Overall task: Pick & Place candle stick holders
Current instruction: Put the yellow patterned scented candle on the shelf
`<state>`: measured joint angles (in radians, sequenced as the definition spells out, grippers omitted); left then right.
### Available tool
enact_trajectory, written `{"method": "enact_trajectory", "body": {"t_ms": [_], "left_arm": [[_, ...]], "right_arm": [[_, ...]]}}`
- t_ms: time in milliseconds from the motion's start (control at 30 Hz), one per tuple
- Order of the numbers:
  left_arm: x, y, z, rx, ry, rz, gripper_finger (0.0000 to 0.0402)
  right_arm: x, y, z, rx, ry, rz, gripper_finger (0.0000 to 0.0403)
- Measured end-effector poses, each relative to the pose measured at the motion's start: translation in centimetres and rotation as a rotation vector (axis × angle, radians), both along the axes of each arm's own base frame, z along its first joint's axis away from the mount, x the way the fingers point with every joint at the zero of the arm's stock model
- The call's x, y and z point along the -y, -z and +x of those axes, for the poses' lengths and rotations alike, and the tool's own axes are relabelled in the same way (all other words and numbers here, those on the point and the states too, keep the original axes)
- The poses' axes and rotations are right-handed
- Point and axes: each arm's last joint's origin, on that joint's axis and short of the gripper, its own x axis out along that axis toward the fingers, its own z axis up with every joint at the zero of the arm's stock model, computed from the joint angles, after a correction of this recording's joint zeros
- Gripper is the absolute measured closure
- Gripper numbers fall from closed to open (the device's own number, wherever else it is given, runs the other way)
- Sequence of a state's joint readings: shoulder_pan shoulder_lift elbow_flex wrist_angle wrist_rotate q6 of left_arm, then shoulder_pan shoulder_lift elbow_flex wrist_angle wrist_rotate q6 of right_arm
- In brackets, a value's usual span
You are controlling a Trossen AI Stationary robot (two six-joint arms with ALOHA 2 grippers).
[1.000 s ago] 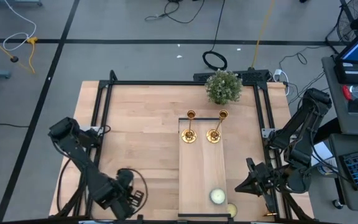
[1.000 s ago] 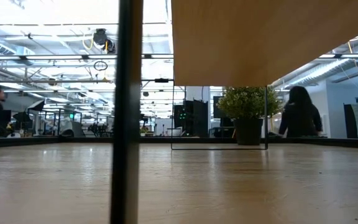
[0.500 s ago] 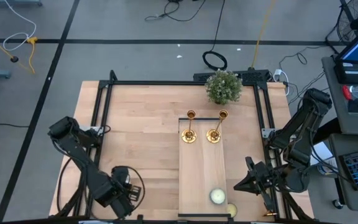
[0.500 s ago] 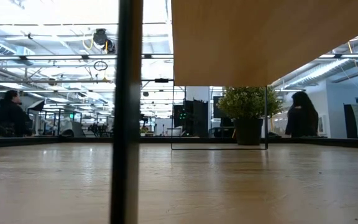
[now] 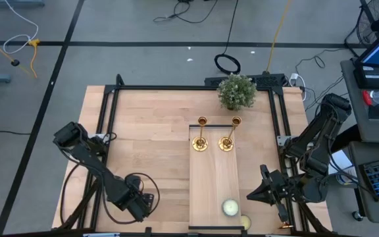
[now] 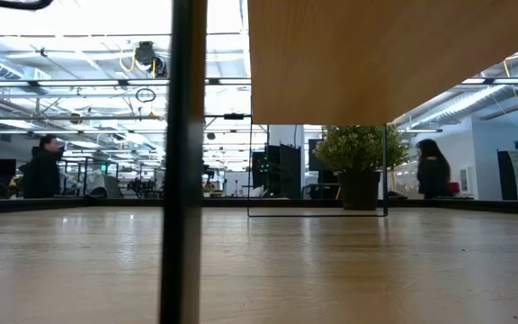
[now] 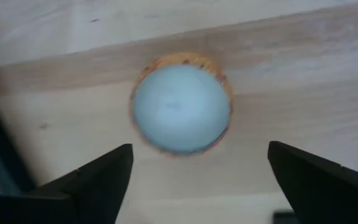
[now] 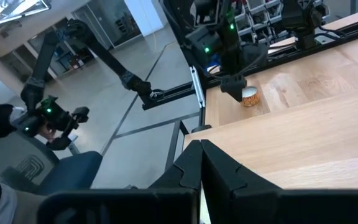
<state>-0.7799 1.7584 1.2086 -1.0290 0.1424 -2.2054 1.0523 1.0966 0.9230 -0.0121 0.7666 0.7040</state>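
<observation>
Hovering now with jaws newly spread wide, left gripper directly above a pale candle, likely about to grasp it.

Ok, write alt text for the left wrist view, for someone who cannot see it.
Looking straight down on a round pale candle with a thin orange rim, resting on light wooden boards. The left claw is open above it, its two dark fingertips spread wide on either side and not touching the candle.
</observation>
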Motion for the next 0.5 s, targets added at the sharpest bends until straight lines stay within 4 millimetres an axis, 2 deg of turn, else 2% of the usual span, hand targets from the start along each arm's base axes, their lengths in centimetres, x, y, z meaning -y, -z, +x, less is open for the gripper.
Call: {"method": "enact_trajectory", "body": {"t_ms": [200,500], "left_arm": [[-0.4,1.1,-0.7,-0.008,-0.018,0.059,0.0005],[-0.4,2.8,-0.8,0.044,-0.011,0.022,0.0005]], "right_arm": [[0.0,0.0,0.0,0.001,0.000,0.000,0.0403],[0.1,0.0,0.1,0.003,0.004,-0.008,0.0403]]}}
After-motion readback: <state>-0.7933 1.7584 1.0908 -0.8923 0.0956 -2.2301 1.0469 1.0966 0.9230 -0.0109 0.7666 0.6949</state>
